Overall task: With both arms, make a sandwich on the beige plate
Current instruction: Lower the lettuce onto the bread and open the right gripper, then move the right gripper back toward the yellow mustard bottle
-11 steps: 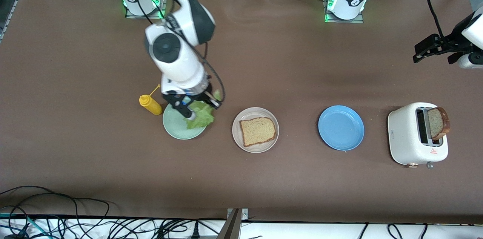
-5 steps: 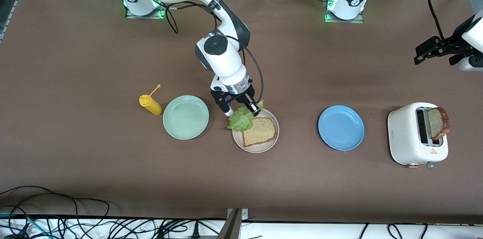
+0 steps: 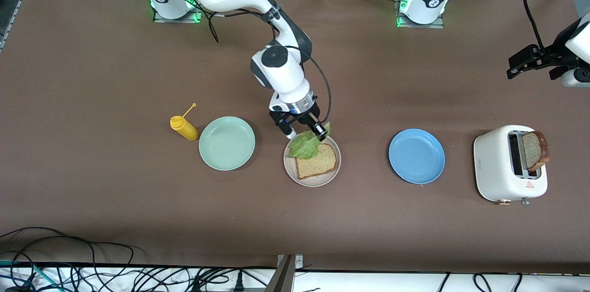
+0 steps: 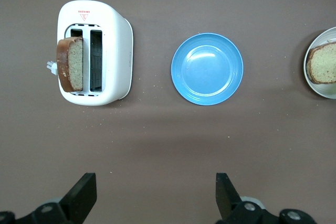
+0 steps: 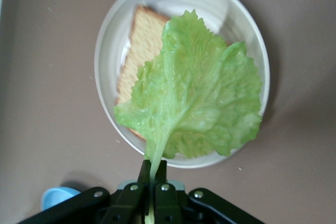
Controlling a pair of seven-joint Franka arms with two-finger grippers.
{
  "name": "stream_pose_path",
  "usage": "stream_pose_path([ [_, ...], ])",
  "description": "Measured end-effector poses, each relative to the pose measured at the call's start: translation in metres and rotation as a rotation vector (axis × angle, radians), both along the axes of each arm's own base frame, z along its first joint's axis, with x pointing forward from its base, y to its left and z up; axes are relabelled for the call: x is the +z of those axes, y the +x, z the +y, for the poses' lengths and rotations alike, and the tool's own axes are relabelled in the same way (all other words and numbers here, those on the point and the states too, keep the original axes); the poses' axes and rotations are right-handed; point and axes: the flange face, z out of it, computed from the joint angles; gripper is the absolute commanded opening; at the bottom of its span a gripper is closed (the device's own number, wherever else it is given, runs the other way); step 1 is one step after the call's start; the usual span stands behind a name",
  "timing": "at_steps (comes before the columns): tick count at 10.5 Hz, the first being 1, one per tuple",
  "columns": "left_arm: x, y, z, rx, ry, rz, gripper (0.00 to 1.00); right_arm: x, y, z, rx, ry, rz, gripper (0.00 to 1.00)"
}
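Since the earlier frames, the right claw [image 3: 308,134] has carried the lettuce leaf [image 3: 306,144] from the mint-green plate [image 3: 227,143] to over the beige plate [image 3: 312,180]. It is clamped on the leaf's stem, the leaf hanging above the bread slice [image 3: 316,160] lying on that plate. Another bread slice [image 3: 534,150] stands in the toaster [image 3: 497,167]. Waiting, the left claw [image 4: 155,198] hangs wide over bare desk [image 3: 92,190] near the blue plate [image 3: 416,155].

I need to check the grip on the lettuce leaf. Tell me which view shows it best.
The right wrist view: the lettuce leaf fills it, stem pinched in the right hand, hanging over the bread slice on the beige plate. The front view shows it small, partly under the hand. The left wrist view misses it.
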Motion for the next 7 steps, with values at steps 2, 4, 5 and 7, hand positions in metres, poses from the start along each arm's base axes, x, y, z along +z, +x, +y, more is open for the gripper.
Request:
stream_pose_path([
  [2, 0.0, 0.0, 0.0, 0.001, 0.0, 0.0, 1.0, -0.016, -0.007, 0.006, 0.026, -0.004, -0.03, 0.81],
  [4, 0.0, 0.0, 0.001, 0.001, 0.0, 0.0, 1.0, -0.016, -0.003, 0.004, 0.049, -0.023, -0.07, 0.81],
  [5, -0.001, 0.0, 0.001, 0.002, 0.0, 0.002, 1.0, -0.013, -0.001, 0.003, 0.05, -0.024, -0.081, 0.81],
  [7, -0.002, 0.001, 0.001, 0.002, 0.0, 0.003, 1.0, -0.005, 0.009, -0.002, 0.043, -0.031, -0.101, 0.8],
])
